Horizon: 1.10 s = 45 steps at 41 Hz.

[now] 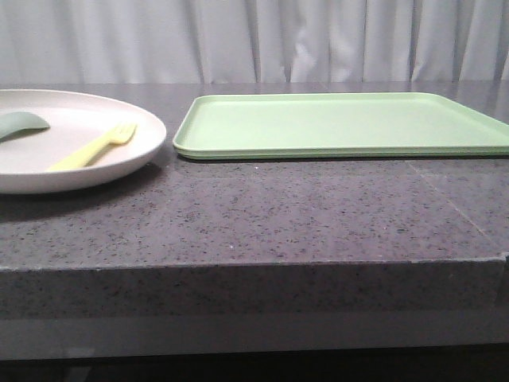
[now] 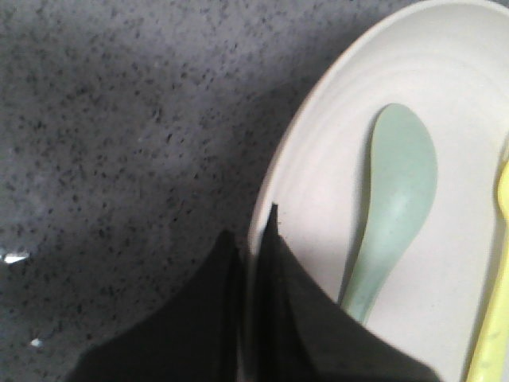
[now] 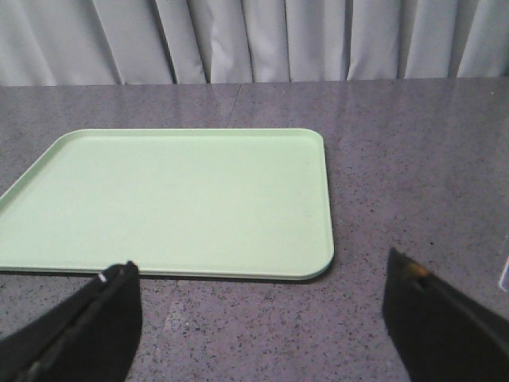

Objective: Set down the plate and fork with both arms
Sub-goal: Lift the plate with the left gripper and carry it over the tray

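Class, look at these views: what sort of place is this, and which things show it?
Probably a staged test bench, not a real kitchen: a speckled grey stone counter, a plain pleated curtain behind, and only a plate with a green spoon and yellow fork on it, and a green tray.

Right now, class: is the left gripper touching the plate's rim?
Touching. In the left wrist view the left gripper straddles the plate rim, one finger outside and one inside, closed against the edge with no visible gap.

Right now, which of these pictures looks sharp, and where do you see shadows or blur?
Front view: sharp enough, soft even light, a dark shadow under the plate and a thin one beneath the tray. Left wrist view: the left claw is a black blur closed on the plate's rim. Right wrist view: clear, its claw fingers dark and soft-edged.
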Available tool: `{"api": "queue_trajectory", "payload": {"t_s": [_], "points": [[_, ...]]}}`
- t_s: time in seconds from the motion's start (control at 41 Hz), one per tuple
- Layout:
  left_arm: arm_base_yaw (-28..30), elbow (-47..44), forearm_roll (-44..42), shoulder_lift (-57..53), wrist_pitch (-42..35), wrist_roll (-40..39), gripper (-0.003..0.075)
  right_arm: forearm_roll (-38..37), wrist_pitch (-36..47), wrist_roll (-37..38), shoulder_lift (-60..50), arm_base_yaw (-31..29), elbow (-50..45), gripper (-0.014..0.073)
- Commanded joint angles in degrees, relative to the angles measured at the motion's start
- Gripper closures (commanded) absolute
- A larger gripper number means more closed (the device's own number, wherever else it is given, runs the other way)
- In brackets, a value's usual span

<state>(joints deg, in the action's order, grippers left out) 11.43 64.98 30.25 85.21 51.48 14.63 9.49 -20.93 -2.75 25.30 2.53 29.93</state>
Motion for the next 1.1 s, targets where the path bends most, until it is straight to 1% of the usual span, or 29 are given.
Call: {"api": "queue_trajectory", "payload": {"t_s": [0.0,0.146,0.293,0.39,0.488,0.683,0.902,1.073], "points": [[-0.2,3.8,6.9,-2.0,-1.1,0.5,0.0738,0.2,3.8,-0.5,0.8,-0.3,2.3,-0.0042],[-2.4,7.5,9.0,-2.0,-0.8,0.5,0.0738,0.2,3.8,-0.5,0.8,-0.3,2.3,-0.0042],[-7.0,10.9,9.0,-1.9,-2.2,0.4,0.0738,0.2,3.8,-0.5,0.8,-0.3,2.3,-0.0042],[-11.5,13.0,9.0,-0.8,-4.0,-0.1,0.0738,0.2,3.9,-0.5,0.8,-0.3,2.3,-0.0042],[-16.3,16.2,9.0,2.2,-4.5,-1.0,0.0738,0.2,3.9,-0.5,0.8,-0.3,2.3,-0.0042],[-25.7,26.4,8.9,11.9,-4.7,-4.0,0.0738,0.2,3.8,-0.5,0.8,-0.3,2.3,-0.0042],[-33.2,38.1,8.8,22.0,-4.6,-6.1,0.0738,0.2,3.8,-0.5,0.8,-0.3,2.3,-0.0042],[-36.0,45.4,6.6,28.3,-4.2,-9.8,0.0738,0.2,3.8,-0.5,0.8,-0.3,2.3,-0.0042]]}}
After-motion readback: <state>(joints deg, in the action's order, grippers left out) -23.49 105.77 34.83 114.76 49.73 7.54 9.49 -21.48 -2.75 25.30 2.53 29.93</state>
